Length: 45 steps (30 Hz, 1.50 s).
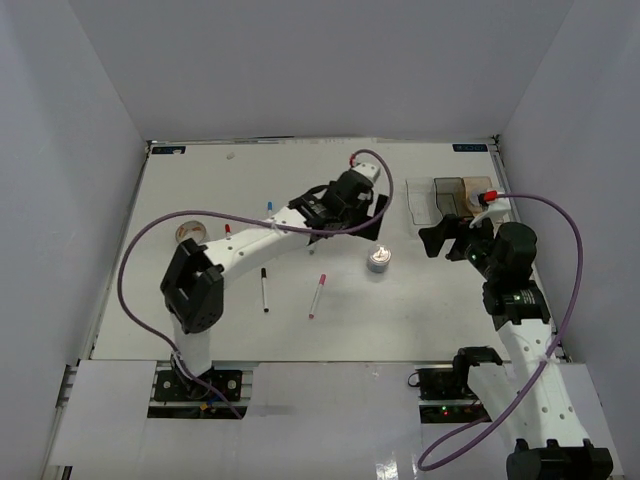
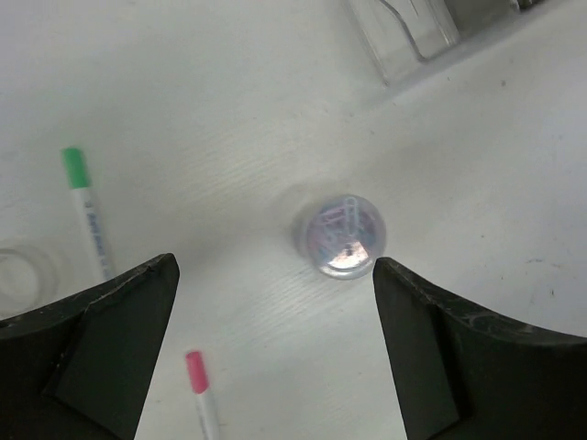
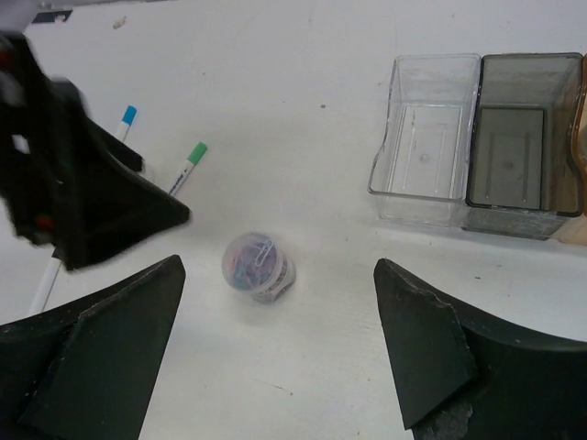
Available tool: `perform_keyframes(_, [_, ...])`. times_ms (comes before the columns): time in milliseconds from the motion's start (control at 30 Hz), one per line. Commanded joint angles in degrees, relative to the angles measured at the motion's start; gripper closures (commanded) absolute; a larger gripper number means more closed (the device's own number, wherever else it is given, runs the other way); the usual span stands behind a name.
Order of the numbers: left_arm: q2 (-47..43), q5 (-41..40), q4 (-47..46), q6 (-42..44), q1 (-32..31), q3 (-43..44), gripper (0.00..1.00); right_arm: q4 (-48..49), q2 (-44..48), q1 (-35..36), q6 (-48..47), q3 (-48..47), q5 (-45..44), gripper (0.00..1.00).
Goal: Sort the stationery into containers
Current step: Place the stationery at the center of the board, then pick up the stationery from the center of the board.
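The white worktop carries nearly all the stationery loose, so by the look of it the sorting has barely begun. The three joined containers sit at the far right corner: the clear bin and the smoky grey bin both look empty, while the amber bin is too little seen to judge. The left gripper hangs with its jaws spread wide over the middle of the worktop, holding nothing; the right gripper faces the same spot, likewise agape and empty. A tan tape roll lies near the left edge. A small round clear tub, seemingly of coloured clips, stands beyond the left jaws, untouched and just short of the bins. Five pens remain scattered left of centre: black-capped, pink-capped, green-capped, blue-capped and red-capped.
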<state>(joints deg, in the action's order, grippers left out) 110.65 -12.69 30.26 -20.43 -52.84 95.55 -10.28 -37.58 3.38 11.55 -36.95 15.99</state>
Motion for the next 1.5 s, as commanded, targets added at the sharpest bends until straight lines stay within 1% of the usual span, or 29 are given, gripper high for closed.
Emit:
perform_keyframes(0, [-10.1,-1.6,-0.2,-1.5,8.2,-5.9,0.02,-2.9,-3.8,1.6,-2.0,-4.6,-1.2,0.10])
perform_keyframes(33, [-14.4,-0.7,-0.2,-1.7,9.9,-7.6,0.02,-3.8,-4.9,3.0,-2.2,-5.5,-1.9,0.10])
perform_keyframes(100, [-19.0,-0.5,-0.3,-1.9,14.5,-13.0,0.02,-4.8,-8.4,4.9,-2.9,-7.5,-2.5,0.10])
perform_keyframes(133, [-21.4,-1.5,-0.5,-1.3,15.7,-14.8,0.02,-5.1,-9.3,7.1,-3.1,-7.9,-4.2,0.10])
perform_keyframes(167, [-26.1,-2.2,-0.8,-0.8,17.1,-16.5,0.02,-4.9,-11.1,8.6,-3.0,-8.2,-5.5,0.10])
perform_keyframes(200, [-28.4,-3.0,-1.0,-0.1,19.0,-20.0,0.02,-4.7,-12.2,9.9,-3.1,-8.5,-6.6,0.10])
perform_keyframes(233, [-30.6,-3.9,-1.1,0.9,20.1,-21.8,0.02,-4.5,-13.3,12.9,-3.2,-8.7,-9.1,0.10])
perform_keyframes(267, [-35.0,-5.0,-1.1,1.3,21.3,-23.5,0.02,-4.6,-16.0,14.5,-3.3,-9.3,-10.4,0.10])
perform_keyframes(300, [-37.2,-5.0,-1.2,1.5,23.7,-25.1,0.02,-4.8,-17.7,15.9,-3.4,-9.6,-11.4,0.10])
perform_keyframes(333, [-39.4,-5.0,-1.3,1.8,24.9,-28.6,0.02,-5.0,-19.2,19.0,-3.2,-10.1,-13.8,0.10])
perform_keyframes(367, [-44.0,-5.2,-1.8,2.3,26.1,-30.6,0.02,-4.9,-22.1,20.5,-3.0,-10.5,-15.1,0.10])
perform_keyframes(400, [-46.3,-5.9,-2.3,2.5,27.9,-32.7,0.02,-4.9,-23.6,21.8,-2.9,-10.8,-16.0,0.10])
perform_keyframes(433, [-48.7,-6.6,-2.7,2.6,28.5,-37.0,0.02,-5.0,-24.9,23.9,-2.8,-11.1,-19.3,0.10])
perform_keyframes(467, [-50.9,-7.9,-3.5,2.4,29.0,-39.1,0.02,-5.3,-27.8,25.0,-2.8,-11.4,-20.4,0.10])
perform_keyframes(500, [-55.2,-8.4,-3.9,2.2,29.6,-41.2,0.02,-5.4,-29.4,25.9,-2.8,-12.3,-21.2,0.10])
perform_keyframes(533, [-57.3,-8.8,-4.2,1.9,29.8,-45.2,0.02,-5.6,-30.8,27.5,-2.7,-12.7,-23.2,0.10])
perform_keyframes(600, [-62.5,-10.5,-5.2,1.2,30.1,-49.1,0.02,-6.1,-34.7,29.1,-2.4,-13.8,-25.6,0.10])
perform_keyframes(633, [-63.9,-10.8,-6.2,1.1,30.2,-52.5,0.02,-6.2,-35.9,29.5,-2.2,-14.1,-26.3,0.10])
perform_keyframes(733, [-67.1,-10.4,-7.0,0.3,30.2,-55.1,0.02,-6.2,-39.7,30.1,-1.4,-14.7,-28.7,0.10])
perform_keyframes(800, [-67.4,-10.1,-7.4,0.3,30.2,-56.1,0.02,-5.8,-41.8,30.3,-1.2,-14.9,-29.3,0.10])
perform_keyframes(1000, [-64.5,-8.7,-6.9,0.5,30.3,-55.3,0.02,-4.6,-46.1,32.2,-1.0,-16.0,-30.2,0.10])
perform_keyframes(1100, [-64.6,-8.7,-6.5,0.4,30.3,-55.5,0.02,-4.4,-47.9,32.7,-0.8,-16.9,-30.6,0.10])
perform_keyframes(1267, [-65.7,-9.1,-6.5,0.3,30.3,-55.6,0.02,-4.1,-50.5,33.2,-0.5,-18.0,-31.0,0.04])
perform_keyframes(1333, [-65.7,-9.0,-6.5,0.3,30.3,-55.6,0.02,-4.2,-50.9,33.3,-0.2,-18.2,-31.8,0.00])
perform_keyframes(1367, [-65.7,-8.8,-6.4,0.4,30.3,-55.6,0.02,-4.0,-51.2,33.4,0.0,-18.2,-32.1,0.06])
perform_keyframes(1467, [-65.8,-8.6,-6.4,0.3,30.3,-55.6,0.02,-4.0,-51.6,33.4,0.1,-18.2,-32.4,0.11])
